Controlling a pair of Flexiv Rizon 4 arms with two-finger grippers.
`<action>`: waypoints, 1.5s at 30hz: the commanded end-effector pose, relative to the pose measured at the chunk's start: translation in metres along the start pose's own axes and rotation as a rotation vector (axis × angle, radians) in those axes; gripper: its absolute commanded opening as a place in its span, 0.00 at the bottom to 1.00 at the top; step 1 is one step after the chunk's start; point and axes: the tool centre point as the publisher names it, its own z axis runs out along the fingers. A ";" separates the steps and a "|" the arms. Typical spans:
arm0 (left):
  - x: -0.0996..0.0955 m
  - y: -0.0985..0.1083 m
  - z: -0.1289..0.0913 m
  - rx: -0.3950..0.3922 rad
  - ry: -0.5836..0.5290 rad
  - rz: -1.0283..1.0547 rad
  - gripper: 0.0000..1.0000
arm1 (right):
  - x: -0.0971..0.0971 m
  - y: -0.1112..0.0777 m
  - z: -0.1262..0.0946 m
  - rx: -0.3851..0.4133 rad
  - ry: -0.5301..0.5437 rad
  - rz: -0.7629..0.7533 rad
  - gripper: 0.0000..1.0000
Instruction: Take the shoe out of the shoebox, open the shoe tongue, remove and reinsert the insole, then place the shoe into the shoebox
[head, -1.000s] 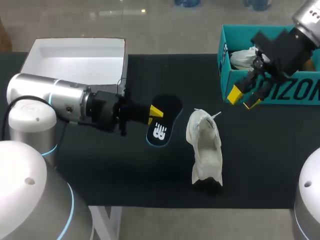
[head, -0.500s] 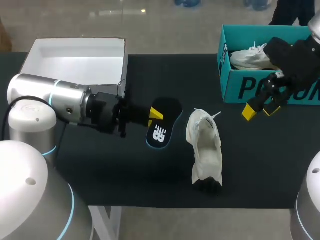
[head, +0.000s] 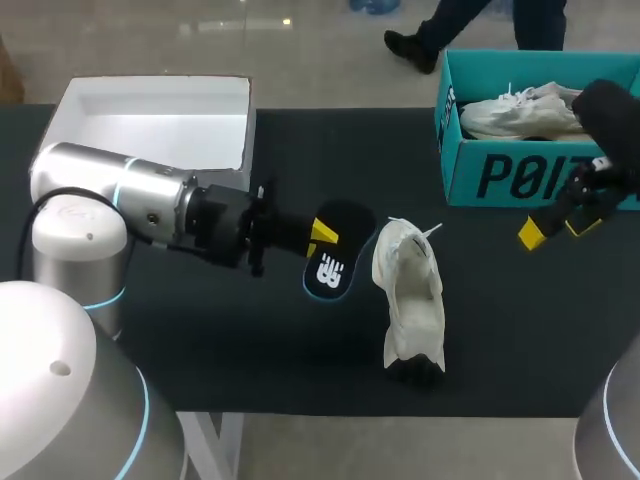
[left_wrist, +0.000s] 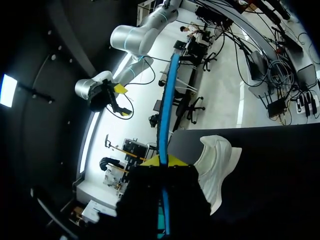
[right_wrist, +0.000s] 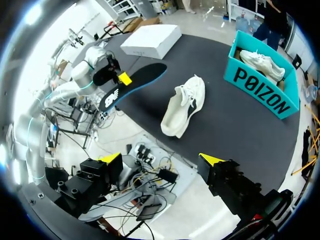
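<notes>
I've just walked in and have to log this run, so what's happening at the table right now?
The left gripper is shut on the dark insole, holding it above the table beside the white shoe, which lies on the dark tabletop. The right gripper is open and empty, in front of the teal shoebox, where a second white shoe sits. So the insole is out and not yet back in the shoe.

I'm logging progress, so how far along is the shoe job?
Done: the shoe lies out on the table, its insole removed. In hand: the left pincer grips the insole beside it. Left: reinserting it, then boxing the shoe. The right pincer hangs open, empty.
</notes>
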 end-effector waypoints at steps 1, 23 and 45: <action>0.000 0.004 0.006 0.006 0.003 -0.008 0.00 | 0.001 -0.008 -0.007 -0.025 0.008 0.046 1.00; 0.000 0.003 0.007 0.030 -0.002 -0.027 0.00 | 0.003 -0.007 -0.008 -0.015 0.020 0.032 1.00; 0.000 0.003 0.007 0.030 -0.002 -0.027 0.00 | 0.003 -0.007 -0.008 -0.015 0.020 0.032 1.00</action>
